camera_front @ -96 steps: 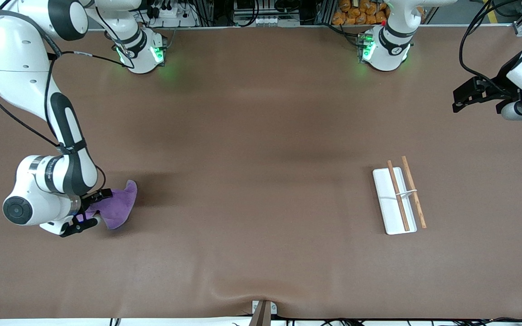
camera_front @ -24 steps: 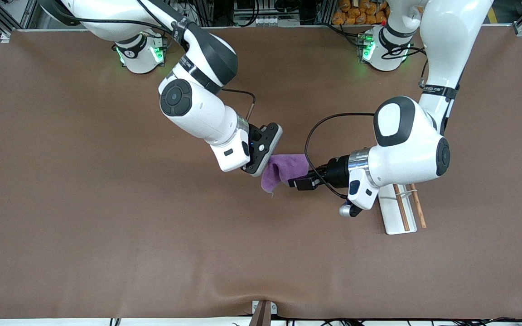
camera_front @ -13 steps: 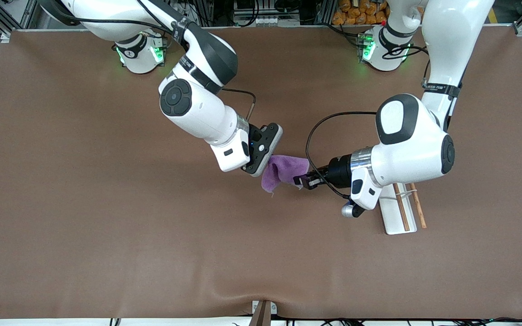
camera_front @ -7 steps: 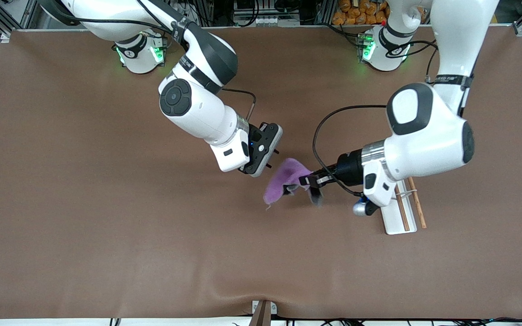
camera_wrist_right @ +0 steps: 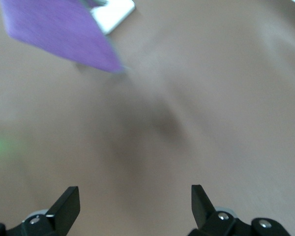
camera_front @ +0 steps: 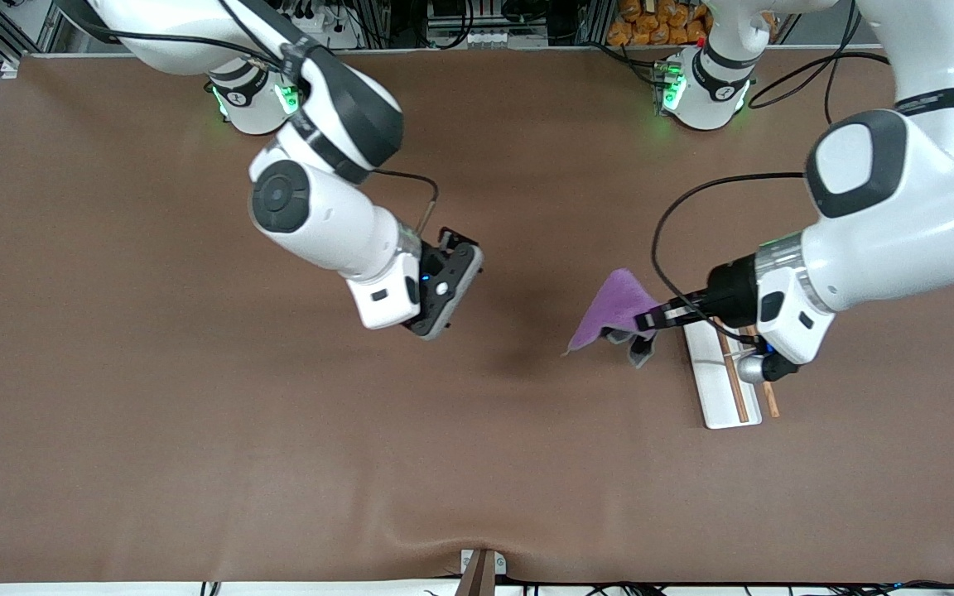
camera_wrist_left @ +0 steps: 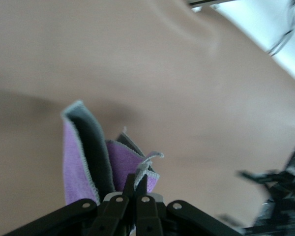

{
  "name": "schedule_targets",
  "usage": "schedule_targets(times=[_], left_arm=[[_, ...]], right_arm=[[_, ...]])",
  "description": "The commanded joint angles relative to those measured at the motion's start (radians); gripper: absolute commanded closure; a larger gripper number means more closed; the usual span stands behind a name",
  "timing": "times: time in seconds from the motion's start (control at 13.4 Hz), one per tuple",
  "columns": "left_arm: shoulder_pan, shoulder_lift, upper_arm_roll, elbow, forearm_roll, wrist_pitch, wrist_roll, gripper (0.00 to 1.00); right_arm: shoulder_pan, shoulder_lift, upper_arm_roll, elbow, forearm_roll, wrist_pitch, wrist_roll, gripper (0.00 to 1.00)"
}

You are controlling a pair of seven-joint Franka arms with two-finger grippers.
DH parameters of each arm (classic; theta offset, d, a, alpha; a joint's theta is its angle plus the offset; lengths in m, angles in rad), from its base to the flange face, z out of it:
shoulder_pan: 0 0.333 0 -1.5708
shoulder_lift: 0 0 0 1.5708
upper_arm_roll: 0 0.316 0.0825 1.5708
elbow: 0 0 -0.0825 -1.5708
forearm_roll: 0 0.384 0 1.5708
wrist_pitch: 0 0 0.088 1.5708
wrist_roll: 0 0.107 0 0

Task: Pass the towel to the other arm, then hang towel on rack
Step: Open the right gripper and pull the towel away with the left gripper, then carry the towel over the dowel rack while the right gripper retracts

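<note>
Now left hand pinching towel beside rack, right hand spread

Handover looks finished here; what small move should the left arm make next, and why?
Probably carry the towel a little farther, until it is over the rack's rods. The left pincer is shut on the towel, which hangs just short of the rack, toward the right arm's end. The right pincer is open, holding nothing.

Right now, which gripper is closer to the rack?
The left. The left gripper, shut on the towel, hangs just beside the rack. The right gripper is open over the bare middle of the table, well away from it.
</note>
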Motion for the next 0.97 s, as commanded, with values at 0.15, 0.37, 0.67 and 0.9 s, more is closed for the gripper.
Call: schedule_targets(times=[0.15, 0.37, 0.67, 0.9], left_arm=[[0.108, -0.021, -0.003, -0.035, 0.141, -0.171, 0.034, 1.0], [0.201, -0.018, -0.007, -0.056, 0.201, -0.213, 0.003, 1.0], [0.292, 0.011, -0.007, -0.058, 0.107, -0.21, -0.027, 1.0], [0.318, 0.025, -0.006, -0.057, 0.039, -0.196, -0.052, 1.0]], right_arm=[[-0.15, -0.084, 0.011, -0.013, 0.014, -0.111, 0.009, 0.0], [-0.239, -0.133, 0.004, -0.016, 0.004, -0.211, 0.008, 0.0], [-0.438, -0.161, 0.001, -0.047, -0.005, -0.309, 0.006, 0.0], [-0.509, -0.196, -0.015, -0.077, -0.089, -0.354, 0.008, 0.0]])
